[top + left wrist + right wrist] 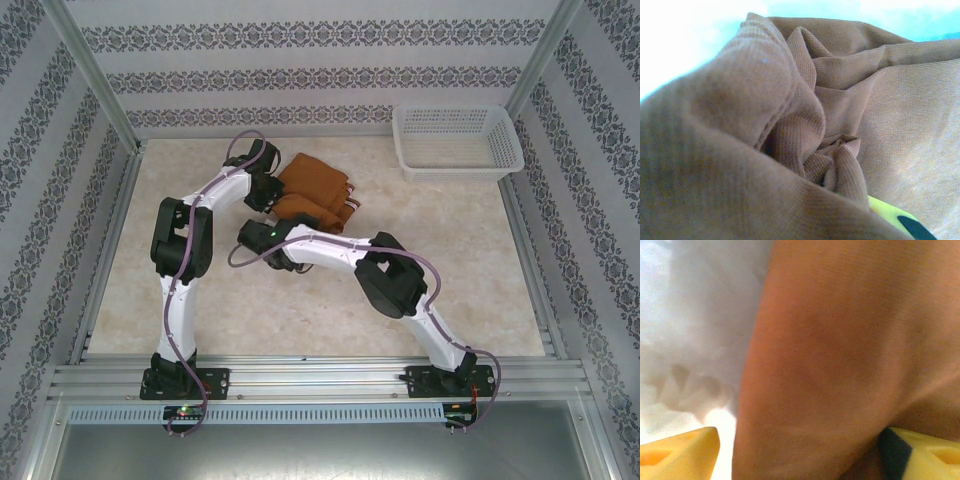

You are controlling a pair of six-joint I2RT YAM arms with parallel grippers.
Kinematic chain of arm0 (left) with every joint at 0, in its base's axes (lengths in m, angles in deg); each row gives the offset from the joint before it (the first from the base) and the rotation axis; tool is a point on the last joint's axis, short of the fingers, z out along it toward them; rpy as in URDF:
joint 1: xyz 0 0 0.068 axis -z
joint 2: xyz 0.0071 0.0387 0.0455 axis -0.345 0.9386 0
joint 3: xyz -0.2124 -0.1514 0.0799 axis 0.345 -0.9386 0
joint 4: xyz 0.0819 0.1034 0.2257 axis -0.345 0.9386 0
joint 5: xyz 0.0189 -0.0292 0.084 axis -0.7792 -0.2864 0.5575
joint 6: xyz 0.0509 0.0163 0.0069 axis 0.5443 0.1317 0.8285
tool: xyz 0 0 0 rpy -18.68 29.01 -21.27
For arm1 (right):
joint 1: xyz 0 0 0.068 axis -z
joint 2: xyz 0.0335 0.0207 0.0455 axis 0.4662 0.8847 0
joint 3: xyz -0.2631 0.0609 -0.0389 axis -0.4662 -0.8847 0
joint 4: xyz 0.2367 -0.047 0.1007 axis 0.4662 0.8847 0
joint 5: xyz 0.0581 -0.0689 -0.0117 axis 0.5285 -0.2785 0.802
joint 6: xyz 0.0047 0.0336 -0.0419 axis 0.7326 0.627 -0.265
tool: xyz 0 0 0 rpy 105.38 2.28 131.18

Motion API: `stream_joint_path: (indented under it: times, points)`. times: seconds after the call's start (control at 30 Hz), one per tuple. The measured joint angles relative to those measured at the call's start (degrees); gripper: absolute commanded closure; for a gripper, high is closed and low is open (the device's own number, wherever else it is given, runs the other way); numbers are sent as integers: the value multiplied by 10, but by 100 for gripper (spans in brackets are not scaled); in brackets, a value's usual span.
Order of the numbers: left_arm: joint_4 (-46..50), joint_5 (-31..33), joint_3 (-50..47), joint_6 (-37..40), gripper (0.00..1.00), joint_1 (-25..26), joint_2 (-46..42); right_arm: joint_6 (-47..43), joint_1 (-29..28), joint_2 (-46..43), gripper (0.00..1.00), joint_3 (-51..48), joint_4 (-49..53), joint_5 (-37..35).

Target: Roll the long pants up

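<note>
Pants count one: the long pants [315, 195], rust-brown, partly folded, far middle of the table [300, 320]. One white basket [458, 140] sits far right. Right tool [801, 435] is spread around the cloth. Left tool [266, 188] is at the pants' left edge; I cannot tell its grip.

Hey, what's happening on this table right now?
Two robot arms are working on the long pants, which lie partly folded at the far middle of the table. The left claw is at the pants' left edge. The right claw is open, with cloth bulging into it. A white basket sits at far right.
</note>
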Motion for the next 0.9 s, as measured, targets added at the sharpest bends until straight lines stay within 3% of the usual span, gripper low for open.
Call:
stream_joint_path:
  times: [0.1, 0.17, 0.3, 0.33, 0.57, 0.6, 0.63, 0.73, 0.9]
  points:
    - [-2, -1, -2, 0, 100, 0, 0, -2, 21, 0, 38, 0, -7, 28]
    - [-5, -1, -3, 0, 100, 0, 0, 1, 35, 0, 61, 0, -9, 53]
    - [-11, -1, -6, 0, 100, 3, 0, 3, 54, 0, 96, 2, -10, 94]
    - [-12, -1, -6, 0, 100, 3, 0, 7, 57, 0, 100, 4, -9, 105]
    - [-12, -1, -6, 0, 99, 3, 0, 18, 73, -1, 100, 27, 16, 177]
    - [-12, -1, -6, 1, 90, 3, 0, 22, 76, -1, 100, 33, 23, 194]
    - [-11, -2, -6, 1, 71, 3, 0, 26, 81, -1, 100, 42, 32, 214]
    - [-8, -7, -6, 8, 1, 3, 0, 41, 99, -1, 100, 67, 64, 280]
    - [8, -11, -6, 11, 0, 2, -3, 70, 144, -1, 100, 112, 113, 401]
